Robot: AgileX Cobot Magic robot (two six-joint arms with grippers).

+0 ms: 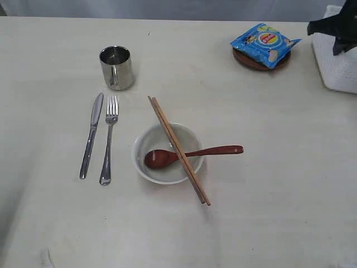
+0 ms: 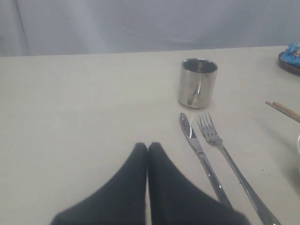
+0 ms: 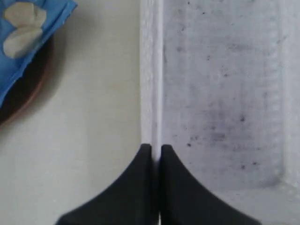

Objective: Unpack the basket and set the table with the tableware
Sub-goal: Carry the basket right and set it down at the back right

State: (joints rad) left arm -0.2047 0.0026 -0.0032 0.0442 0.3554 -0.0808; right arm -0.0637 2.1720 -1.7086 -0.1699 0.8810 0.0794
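Note:
The white basket [image 1: 340, 64] stands at the table's [image 1: 279, 212] far right edge. My right gripper [image 3: 155, 147] is shut on the basket's side wall [image 3: 151, 70], one finger outside and one inside; the basket floor [image 3: 220, 93] looks bare. Laid out on the table are a steel mug [image 1: 116, 67], knife [image 1: 91, 135], fork [image 1: 109, 139], and a pale bowl [image 1: 167, 153] holding a red-brown spoon [image 1: 192, 153] with chopsticks [image 1: 178, 149] across it. My left gripper [image 2: 148, 146] is shut and holds nothing, hovering well above the table.
A blue snack bag [image 1: 265, 43] lies on the small brown plate [image 1: 257, 61] just left of the basket. The mug [image 2: 198, 82] and fork [image 2: 229, 161] sit well away from my left gripper.

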